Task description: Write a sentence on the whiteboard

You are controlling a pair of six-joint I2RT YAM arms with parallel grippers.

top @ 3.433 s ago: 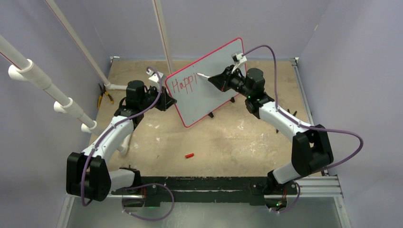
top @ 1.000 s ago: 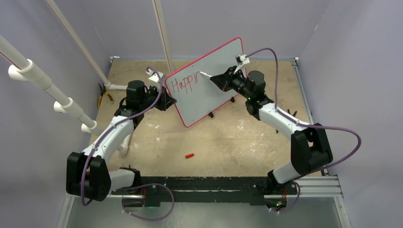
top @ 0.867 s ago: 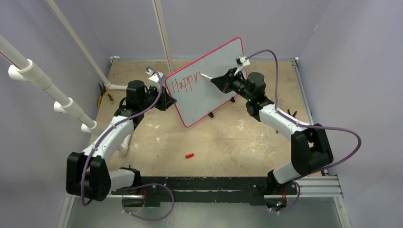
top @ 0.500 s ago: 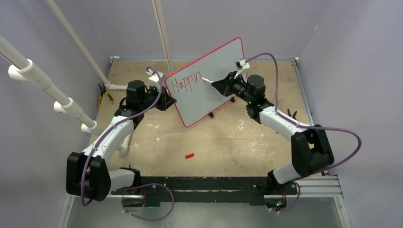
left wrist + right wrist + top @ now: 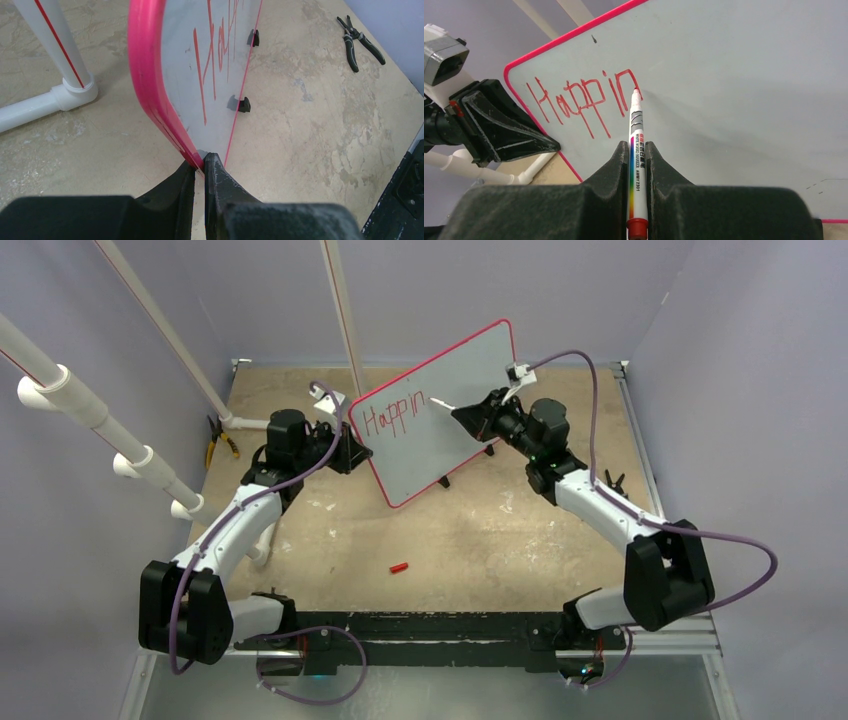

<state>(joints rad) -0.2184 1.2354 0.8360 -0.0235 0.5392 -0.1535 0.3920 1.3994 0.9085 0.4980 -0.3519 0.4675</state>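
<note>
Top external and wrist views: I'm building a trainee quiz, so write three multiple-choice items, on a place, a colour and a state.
1. Where does the left gripper grip the large, flat, red-rimmed grey-white whiteboard? A top rim; B rim at its left end; C right foot.
2. What colour is the handwritten lettering? A blue; B red; C black.
3. How do the right gripper's jaws stand? A wide open; B shut on nothing; C shut on the white plastic marker pen.
B: its jaws pinch the rim there. B: the strokes are red. C: the pen sits clamped between them.
</note>
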